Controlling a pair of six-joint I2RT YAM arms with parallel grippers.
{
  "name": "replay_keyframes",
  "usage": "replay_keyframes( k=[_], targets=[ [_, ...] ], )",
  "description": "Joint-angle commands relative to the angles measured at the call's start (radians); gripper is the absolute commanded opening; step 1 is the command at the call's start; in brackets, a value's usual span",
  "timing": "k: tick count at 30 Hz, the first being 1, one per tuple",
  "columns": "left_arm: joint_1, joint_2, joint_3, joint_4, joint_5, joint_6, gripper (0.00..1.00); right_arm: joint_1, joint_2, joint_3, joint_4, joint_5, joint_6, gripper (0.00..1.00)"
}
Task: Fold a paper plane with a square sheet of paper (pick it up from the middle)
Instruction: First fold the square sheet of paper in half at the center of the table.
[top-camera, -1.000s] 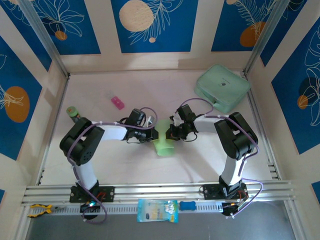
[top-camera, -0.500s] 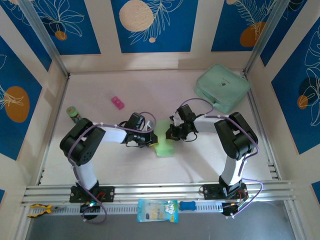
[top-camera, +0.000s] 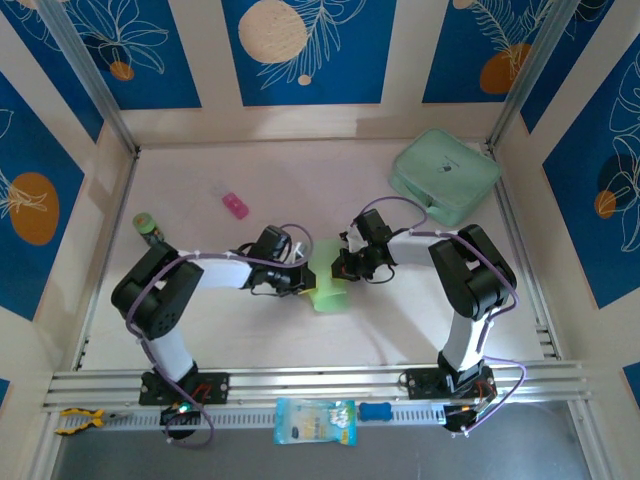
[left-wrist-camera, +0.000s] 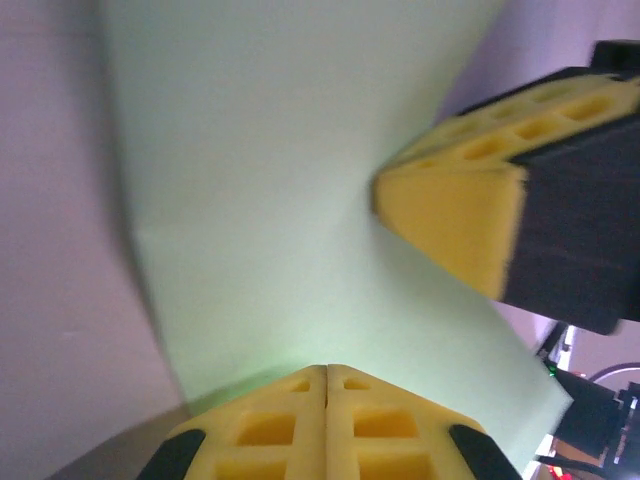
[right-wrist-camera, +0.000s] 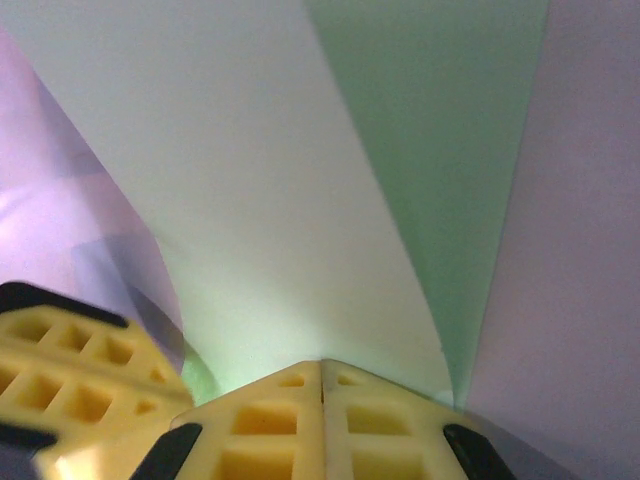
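Left fingers (left-wrist-camera: 285, 425) and right fingers (right-wrist-camera: 275, 420) meet low at centre; both clamped on paper (top-camera: 327, 288).

Both arms are bending in over the middle of the table (top-camera: 400, 320), with their wrists nearly meeting. The left gripper (top-camera: 305, 280) is squeezing its yellow fingers tight together on the square sheet of paper (top-camera: 327, 287). The right gripper (top-camera: 338, 268) is pinching it too, just beside the left one.
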Motion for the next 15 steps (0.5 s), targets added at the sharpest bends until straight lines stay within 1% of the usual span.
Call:
replay_keyframes(
  k=[1, 3, 9, 12, 15],
  targets=[
    [-0.018, -0.010, 0.015, 0.006, 0.033, -0.022, 0.07, -0.004, 0.031, -0.042, -0.089, 0.105, 0.002, 0.00],
    [-0.017, 0.011, -0.010, 0.037, 0.041, -0.034, 0.07, -0.004, 0.030, -0.043, -0.089, 0.105, 0.002, 0.00],
    [-0.018, 0.066, -0.071, 0.051, 0.019, -0.023, 0.04, -0.004, 0.027, -0.050, -0.086, 0.105, 0.005, 0.00],
    [-0.018, 0.076, -0.096, 0.043, 0.008, -0.002, 0.00, -0.004, 0.024, -0.051, -0.086, 0.107, 0.005, 0.00],
    [-0.018, 0.067, -0.109, 0.043, 0.007, 0.006, 0.00, -0.004, 0.023, -0.051, -0.086, 0.107, 0.005, 0.00]
  ],
)
